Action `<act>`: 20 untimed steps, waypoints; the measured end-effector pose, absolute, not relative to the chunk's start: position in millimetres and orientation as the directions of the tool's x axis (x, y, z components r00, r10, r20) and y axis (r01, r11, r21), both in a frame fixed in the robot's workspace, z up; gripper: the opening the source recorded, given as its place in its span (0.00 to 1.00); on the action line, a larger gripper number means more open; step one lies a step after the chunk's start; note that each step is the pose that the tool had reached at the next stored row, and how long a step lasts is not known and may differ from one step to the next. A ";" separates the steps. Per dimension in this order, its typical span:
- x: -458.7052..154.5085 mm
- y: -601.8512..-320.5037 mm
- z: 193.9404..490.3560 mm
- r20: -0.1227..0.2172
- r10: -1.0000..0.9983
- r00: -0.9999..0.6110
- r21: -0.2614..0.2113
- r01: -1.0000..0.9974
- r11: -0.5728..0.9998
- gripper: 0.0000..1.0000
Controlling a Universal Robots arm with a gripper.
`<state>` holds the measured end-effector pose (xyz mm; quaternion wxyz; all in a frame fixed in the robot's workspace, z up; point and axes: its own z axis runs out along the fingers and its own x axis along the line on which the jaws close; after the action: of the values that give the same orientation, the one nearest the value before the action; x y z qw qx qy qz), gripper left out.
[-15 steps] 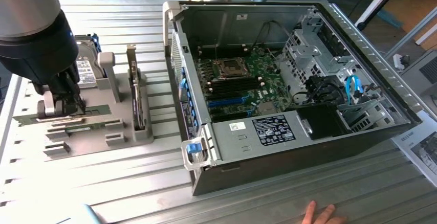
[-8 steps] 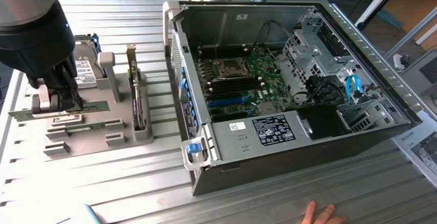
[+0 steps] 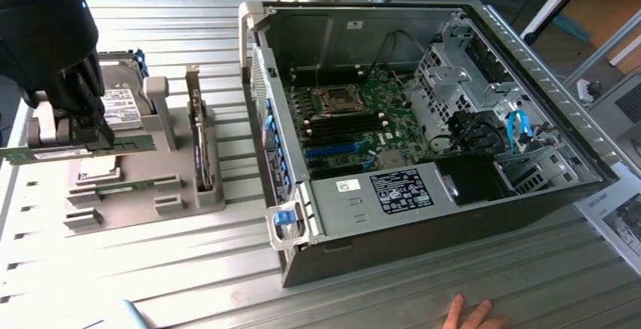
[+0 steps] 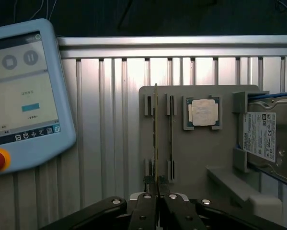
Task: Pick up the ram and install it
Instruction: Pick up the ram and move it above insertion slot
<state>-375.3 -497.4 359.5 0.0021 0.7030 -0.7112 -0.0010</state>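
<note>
Fingers clamped on ram, held edge-on between them, above gray tray

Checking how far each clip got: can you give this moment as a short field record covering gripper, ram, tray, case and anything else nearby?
gripper: shut on ram
ram: held level above tray, away from case
tray: holds second stick, processor, hard drive, card
case: open, motherboard exposed
install: not yet done
other: pendant beside tray; hand by case
</note>
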 end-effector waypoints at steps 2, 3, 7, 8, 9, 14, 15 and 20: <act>-375.3 -497.4 363.8 0.002 -1.000 -0.014 0.004 -1.000 0.014 0.12; -375.3 -497.4 365.7 0.002 -1.000 -0.015 0.004 -1.000 0.015 0.12; -375.3 -497.4 376.3 0.002 -1.000 -0.020 0.004 -1.000 0.020 0.12; -375.3 -497.4 378.7 0.002 -1.000 -0.021 0.004 -1.000 0.021 0.12; -375.3 -497.4 380.3 0.002 -1.000 -0.022 0.004 -1.000 0.022 0.12; -375.3 -497.4 381.9 0.002 -1.000 -0.022 0.004 -1.000 0.022 0.12; -375.3 -497.4 381.9 0.002 -1.000 -0.022 0.004 -1.000 0.022 0.12; -374.5 -497.4 382.0 0.002 -1.000 -0.022 0.004 -1.000 0.022 0.12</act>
<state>-374.5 -497.4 382.0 0.0021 0.6992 -0.7150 -0.0010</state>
